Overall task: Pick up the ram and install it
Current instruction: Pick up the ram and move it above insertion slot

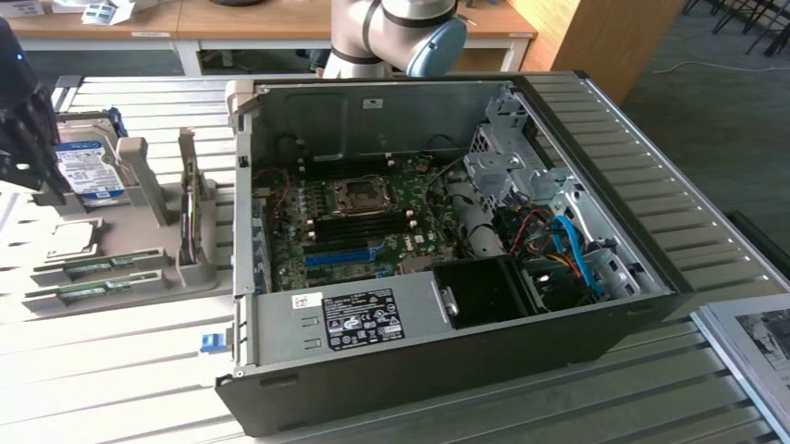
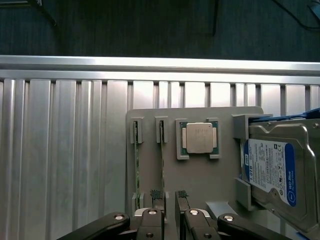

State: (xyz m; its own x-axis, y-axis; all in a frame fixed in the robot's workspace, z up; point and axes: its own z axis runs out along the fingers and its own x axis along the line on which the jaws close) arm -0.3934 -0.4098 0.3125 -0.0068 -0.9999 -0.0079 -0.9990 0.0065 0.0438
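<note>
We see the pincer [image 2: 169,196] with its jaws apart, holding nothing, over the grey holder [image 2: 200,175]. The ram [image 2: 162,160] stands on edge in its slot, near the fingertips, with a second stick [image 2: 136,165] beside it. Farther on are the CPU [image 2: 199,138], the hard drive [image 2: 272,170] and the bench [image 2: 60,150].

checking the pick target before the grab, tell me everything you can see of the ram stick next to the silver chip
The ram stick is a long, thin green circuit board, seen edge-on. It stands on its long edge in the grey holder, one end tucked in a small grey slot. A second stick runs parallel on one side, and the silver chip sits on the other. The open end effector hangs at its other end; contact cannot be told.
</note>
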